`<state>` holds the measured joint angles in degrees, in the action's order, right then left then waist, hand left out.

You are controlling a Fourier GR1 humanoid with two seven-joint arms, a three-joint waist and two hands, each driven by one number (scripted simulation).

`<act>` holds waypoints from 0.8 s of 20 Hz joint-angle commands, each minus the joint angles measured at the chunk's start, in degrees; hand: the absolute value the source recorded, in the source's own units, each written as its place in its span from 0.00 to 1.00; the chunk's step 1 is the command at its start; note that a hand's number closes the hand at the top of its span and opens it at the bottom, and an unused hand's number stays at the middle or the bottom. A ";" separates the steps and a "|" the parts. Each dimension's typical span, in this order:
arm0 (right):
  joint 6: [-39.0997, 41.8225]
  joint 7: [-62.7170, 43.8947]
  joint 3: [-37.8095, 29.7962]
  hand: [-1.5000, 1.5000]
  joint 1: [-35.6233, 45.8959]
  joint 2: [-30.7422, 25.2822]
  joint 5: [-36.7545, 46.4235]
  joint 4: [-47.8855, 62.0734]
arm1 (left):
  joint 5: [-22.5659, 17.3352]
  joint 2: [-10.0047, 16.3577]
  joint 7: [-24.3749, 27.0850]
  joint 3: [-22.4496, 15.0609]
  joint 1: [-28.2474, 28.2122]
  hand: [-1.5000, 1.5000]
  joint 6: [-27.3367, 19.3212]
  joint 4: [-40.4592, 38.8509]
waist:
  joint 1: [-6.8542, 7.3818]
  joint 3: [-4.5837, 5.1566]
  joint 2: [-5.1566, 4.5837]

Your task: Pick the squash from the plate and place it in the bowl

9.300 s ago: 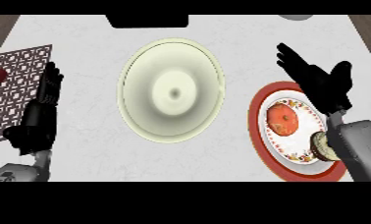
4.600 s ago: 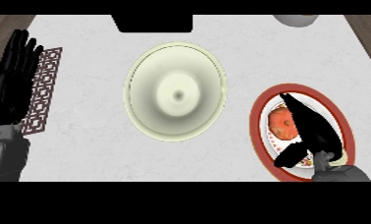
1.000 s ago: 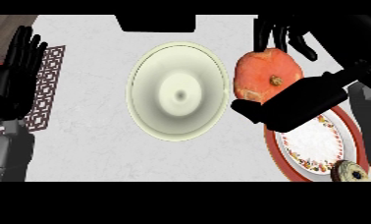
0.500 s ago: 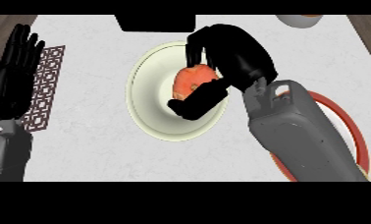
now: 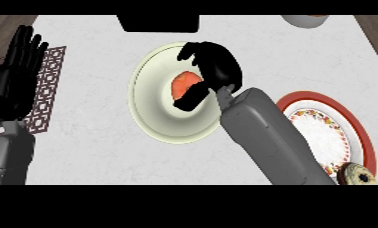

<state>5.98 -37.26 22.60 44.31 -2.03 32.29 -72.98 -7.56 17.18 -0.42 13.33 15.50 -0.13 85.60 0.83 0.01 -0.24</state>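
Since the moment before, the right hand (image 5: 215, 66) had carried the squash (image 5: 184, 82) a little further in, to the middle of the bowl (image 5: 151, 117). Its fingers had opened away from the squash's far side and its thumb was by the near side, so the squash was being let go, inside the bowl. I judged the squash small, round, stiff and smooth-skinned, probably light and apt to roll, so it was best held across its widest part. The grey forearm came in over the bowl's near right rim. The plate (image 5: 314, 97) lay right of the bowl. The left hand (image 5: 21, 69) rested left of the bowl, fingers straight.
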 commanded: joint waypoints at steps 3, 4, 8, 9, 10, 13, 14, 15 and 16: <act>-12.97 8.41 -1.25 0.00 0.48 1.97 -8.39 8.52 | 0.12 -0.21 0.32 -0.56 -1.57 0.50 0.66 1.94 | 1.27 -0.05 -0.09; -12.09 10.34 -3.89 0.00 -0.77 1.98 -8.79 6.90 | 0.58 -0.94 2.78 -0.26 -2.09 0.50 0.45 -0.76 | 0.26 -0.03 -0.03; -22.93 15.18 -5.10 0.00 -2.03 2.01 -8.09 4.72 | 0.32 -0.42 0.11 -0.14 -1.44 0.50 -0.07 1.37 | 0.02 -0.06 0.20; -24.72 16.90 -6.48 0.00 -1.17 2.02 -7.29 5.64 | 1.97 -1.99 3.26 -1.23 -2.04 0.50 -0.94 0.13 | -0.17 -0.04 0.08; -25.92 20.47 -9.65 0.00 -2.37 0.93 -7.51 7.16 | -0.23 -0.04 1.35 0.71 -1.42 0.50 0.60 -0.06 | -0.18 -0.05 0.00; -25.41 19.26 -13.38 0.00 -4.44 -2.01 -9.73 1.57 | 0.52 -0.43 -0.53 0.05 0.16 0.50 -0.68 0.22 | -1.23 -0.05 0.31; -25.49 16.44 -14.38 0.00 -1.91 -1.05 -9.23 2.88 | 1.07 -0.81 -0.20 -0.23 1.11 0.50 -1.28 -0.34 | -0.95 -0.02 0.25; -25.81 22.21 -16.04 0.00 -6.16 -3.29 -11.14 2.46 | -1.89 1.32 0.08 2.02 -2.23 0.50 2.41 -0.06 | -0.73 -0.04 0.23; -24.66 22.23 -18.49 0.00 -6.00 -4.95 -12.71 3.91 | 1.94 -1.50 0.98 -0.48 -0.52 0.50 -1.80 -0.75 | -1.01 -0.04 0.13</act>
<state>-18.11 -18.45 9.63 40.64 -3.66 22.49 -69.12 -7.06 16.72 0.26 13.54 14.78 -0.37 85.39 0.16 -0.02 -0.07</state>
